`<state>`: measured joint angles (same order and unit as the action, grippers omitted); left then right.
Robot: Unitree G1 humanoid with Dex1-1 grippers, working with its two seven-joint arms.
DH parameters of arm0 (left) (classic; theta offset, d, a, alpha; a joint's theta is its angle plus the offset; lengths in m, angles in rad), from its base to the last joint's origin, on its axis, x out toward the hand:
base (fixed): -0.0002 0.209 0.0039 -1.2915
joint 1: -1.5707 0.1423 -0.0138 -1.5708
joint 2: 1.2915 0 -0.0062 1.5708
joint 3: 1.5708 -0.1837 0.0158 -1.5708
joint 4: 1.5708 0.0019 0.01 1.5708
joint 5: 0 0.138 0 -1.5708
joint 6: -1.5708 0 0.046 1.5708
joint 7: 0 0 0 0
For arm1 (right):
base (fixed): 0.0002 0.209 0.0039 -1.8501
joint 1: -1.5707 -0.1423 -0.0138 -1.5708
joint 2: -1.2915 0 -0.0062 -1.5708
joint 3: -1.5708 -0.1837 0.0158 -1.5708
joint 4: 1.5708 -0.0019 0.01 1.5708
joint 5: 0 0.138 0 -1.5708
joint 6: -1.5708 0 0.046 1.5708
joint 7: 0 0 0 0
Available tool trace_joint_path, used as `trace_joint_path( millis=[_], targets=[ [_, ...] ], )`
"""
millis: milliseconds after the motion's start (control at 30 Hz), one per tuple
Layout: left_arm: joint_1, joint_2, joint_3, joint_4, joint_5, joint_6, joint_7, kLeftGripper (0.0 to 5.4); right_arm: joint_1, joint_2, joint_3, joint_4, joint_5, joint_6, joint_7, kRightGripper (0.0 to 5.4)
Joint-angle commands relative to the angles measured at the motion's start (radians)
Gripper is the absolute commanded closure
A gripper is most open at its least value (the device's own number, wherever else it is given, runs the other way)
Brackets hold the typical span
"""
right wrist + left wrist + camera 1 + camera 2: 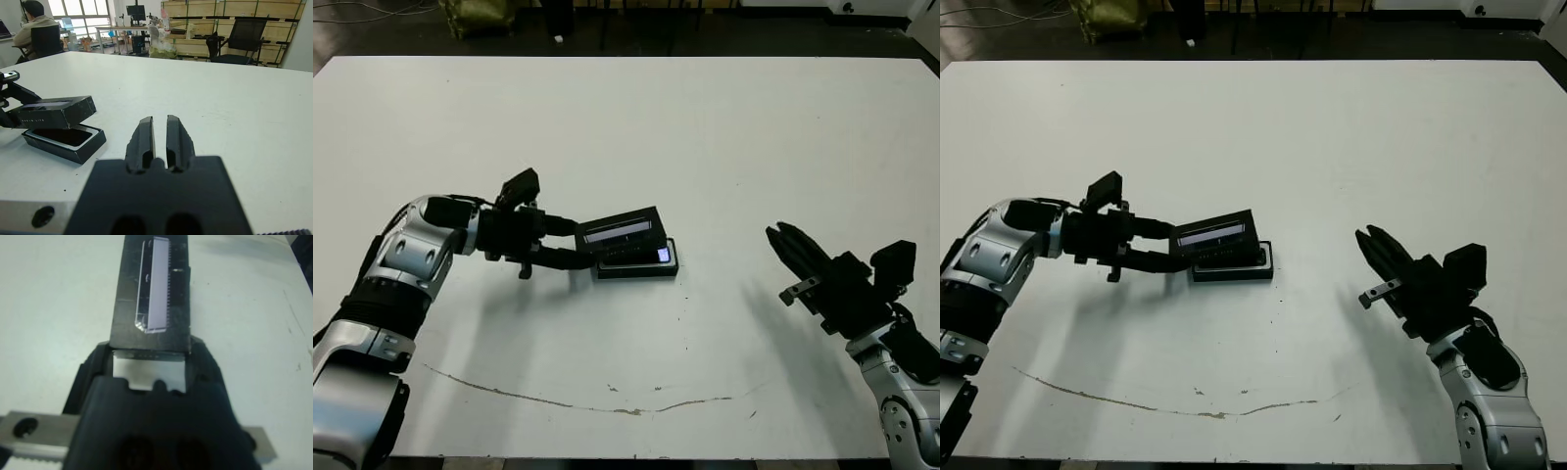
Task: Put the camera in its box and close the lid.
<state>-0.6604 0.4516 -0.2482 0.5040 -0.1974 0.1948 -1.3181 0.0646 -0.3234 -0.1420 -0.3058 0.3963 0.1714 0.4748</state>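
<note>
The black box (636,268) lies on the white table (705,137) near its middle. Inside it lies the camera (662,256), mostly hidden under the lid, with a small shiny face showing at the box's right end. The lid (625,230), black with a silvery strip, hangs tilted just above the box, its right end higher. My left gripper (585,245) is shut on the lid's left end; the left wrist view shows the lid (151,293) running out from between the fingers. Off to the right, my right gripper (791,245) hovers shut and holds nothing, a good way from the box (63,139).
A thin brown scratch (607,406) runs along the table near its front edge. Beyond the far side of the table, the right wrist view shows a seated person (34,22), desks and an office chair (244,41).
</note>
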Motion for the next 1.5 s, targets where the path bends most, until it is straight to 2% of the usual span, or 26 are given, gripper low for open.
trace_joint_path(
  millis=[33,233,700,1033,1167,1500],
  targets=[
    [0.025,-0.007,-0.004,0.024,0.010,-0.019,-0.013,3.47,0.017,-0.005,0.004,-0.028,-0.009,0.027,-0.018,5.40],
    [0.037,-0.010,0.006,0.030,0.009,-0.030,-0.014,3.47,0.009,-0.005,0.002,0.004,-0.004,0.007,0.002,5.40],
    [0.028,-0.028,0.000,0.066,0.026,-0.067,-0.019,3.47,0.026,-0.007,-0.003,-0.062,0.026,0.057,-0.013,5.40],
    [0.003,-0.062,-0.010,0.112,0.048,-0.090,-0.026,3.47,0.025,-0.006,-0.001,-0.057,0.028,0.044,-0.003,5.40],
    [-0.002,-0.077,-0.010,0.124,0.056,-0.116,-0.017,3.47,0.023,-0.006,0.000,-0.044,0.021,0.018,0.009,5.40],
    [-0.019,-0.109,-0.031,0.128,0.105,-0.135,0.026,3.47,0.030,-0.005,-0.002,-0.066,0.043,0.056,-0.009,5.40]
  ],
)
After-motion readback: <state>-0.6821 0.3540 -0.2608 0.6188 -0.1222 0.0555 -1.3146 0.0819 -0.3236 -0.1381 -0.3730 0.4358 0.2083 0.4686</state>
